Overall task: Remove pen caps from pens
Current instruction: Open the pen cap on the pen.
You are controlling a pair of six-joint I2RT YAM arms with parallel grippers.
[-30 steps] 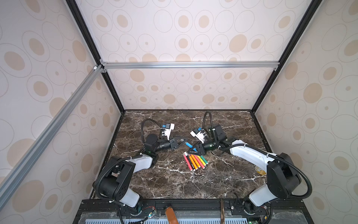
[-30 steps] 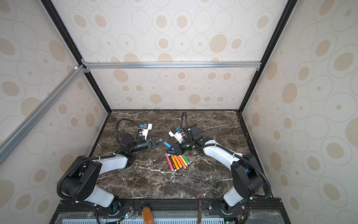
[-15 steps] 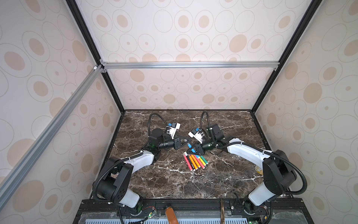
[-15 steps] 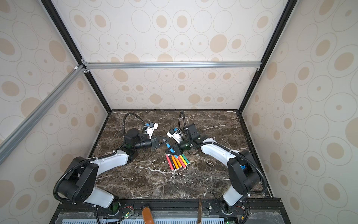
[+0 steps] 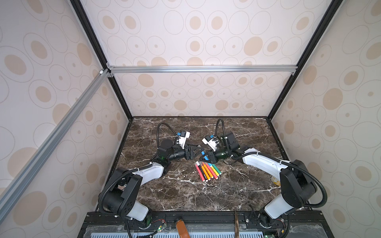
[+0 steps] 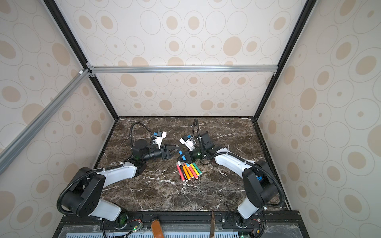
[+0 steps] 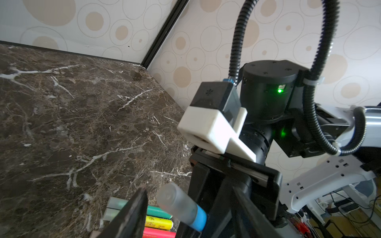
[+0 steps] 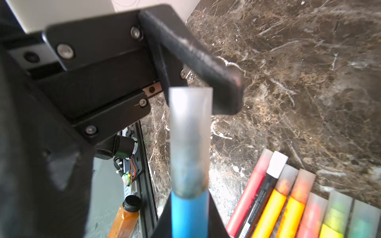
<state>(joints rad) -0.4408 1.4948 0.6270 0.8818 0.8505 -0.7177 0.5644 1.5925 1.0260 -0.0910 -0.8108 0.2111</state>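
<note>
Left end effector [image 5: 199, 153] moved in, jaws spread astride translucent grey cap [image 7: 175, 203]; right end effector [image 5: 204, 157] clamps slim blue pen [image 8: 189, 216]. Pinch squarely, pull axially.

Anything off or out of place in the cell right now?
The pens lie in a tidy row, all capped. Strays: a bottle of orange liquid and a brown strip by the front rail, off the table, and a yellow thing by the right arm. Nothing looks spilled or damaged.

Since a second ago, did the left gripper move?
Yes. Against the pen row, the left gripper has shifted toward the right gripper; its fingers now stand open around the cap of the blue pen.
</note>
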